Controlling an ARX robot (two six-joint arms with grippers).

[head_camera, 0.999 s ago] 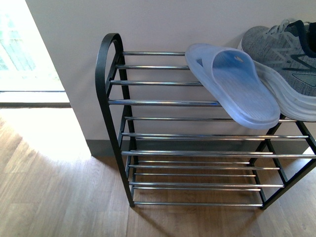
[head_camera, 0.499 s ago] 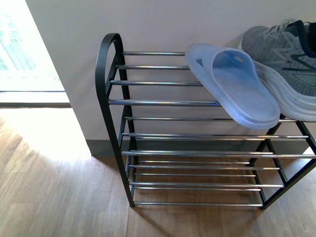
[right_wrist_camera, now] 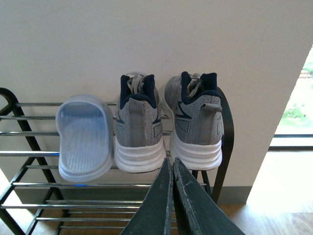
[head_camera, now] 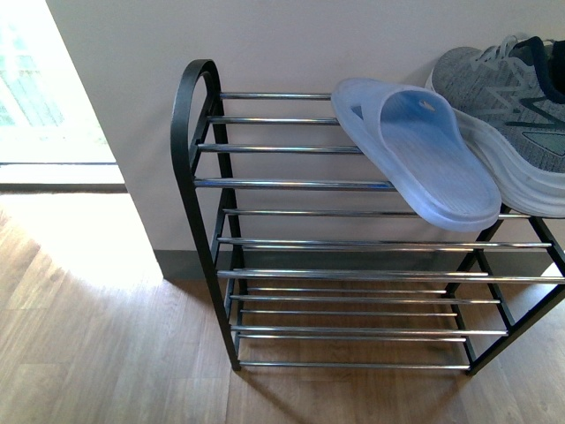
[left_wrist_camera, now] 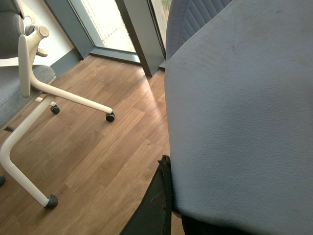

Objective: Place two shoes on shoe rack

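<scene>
The shoe rack (head_camera: 291,184) stands against the wall; it also shows in the right wrist view (right_wrist_camera: 29,153). One pale blue slide sandal (head_camera: 415,150) lies on its top shelf, also in the right wrist view (right_wrist_camera: 83,137), beside two grey knit sneakers (right_wrist_camera: 139,127) (right_wrist_camera: 195,122); one sneaker (head_camera: 512,106) shows in the front view. My left gripper (left_wrist_camera: 168,169) is shut on a second pale blue slide sandal (left_wrist_camera: 239,122), which fills its view above the floor. My right gripper (right_wrist_camera: 172,164) is shut and empty, hanging in front of the sneakers. Neither arm shows in the front view.
A white office chair base (left_wrist_camera: 29,147) on castors stands on the wooden floor (left_wrist_camera: 98,156) near a window frame (left_wrist_camera: 142,34). The left end of the rack's top shelf (head_camera: 265,132) holds nothing. Lower shelves (head_camera: 353,300) hold nothing.
</scene>
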